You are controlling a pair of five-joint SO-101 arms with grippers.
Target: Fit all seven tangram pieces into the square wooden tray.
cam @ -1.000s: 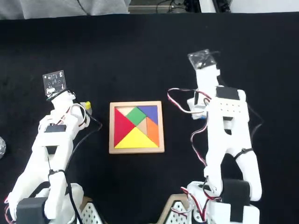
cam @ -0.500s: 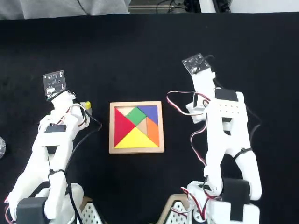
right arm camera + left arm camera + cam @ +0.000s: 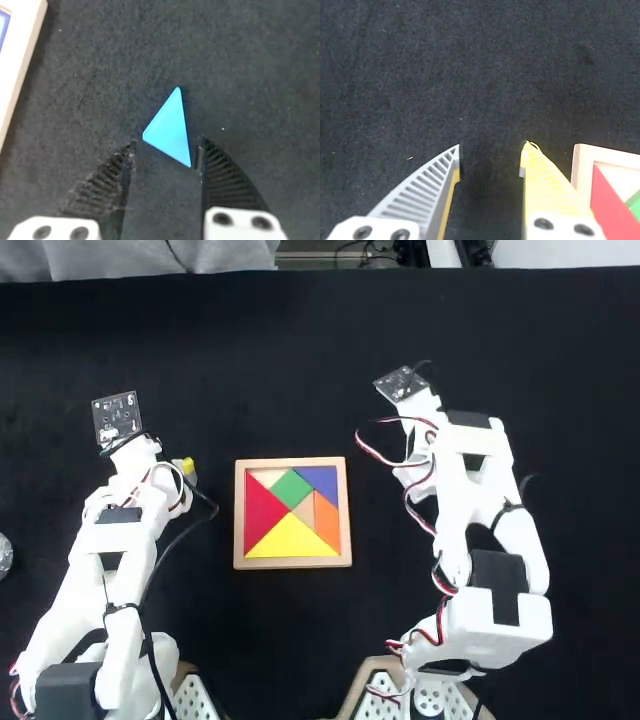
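Tangram piece up close: light blue triangle (image 3: pixel 170 130) flat on the black cloth (image 3: pixel 300 360), sitting right between the fingertips of the right gripper (image 3: pixel 166 144). The fingers are spread, one on each side of it, and I cannot tell whether they touch its corners. A little farther off in that right wrist view, there's the pale rim of the wooden tray (image 3: pixel 22 55), well apart from the triangle.

Over to the left gripper (image 3: pixel 491 147): fingers also spread, nothing between them but cloth, with a tray corner just beside the yellow finger (image 3: pixel 540 175).

From above, the tray lies between the two arms. Inside it are a red triangle (image 3: pixel 262 512), a yellow triangle (image 3: pixel 290 538), a green square (image 3: pixel 292 487), a blue piece (image 3: pixel 322 480) and an orange piece (image 3: pixel 327 515), with two wood-coloured patches among them.
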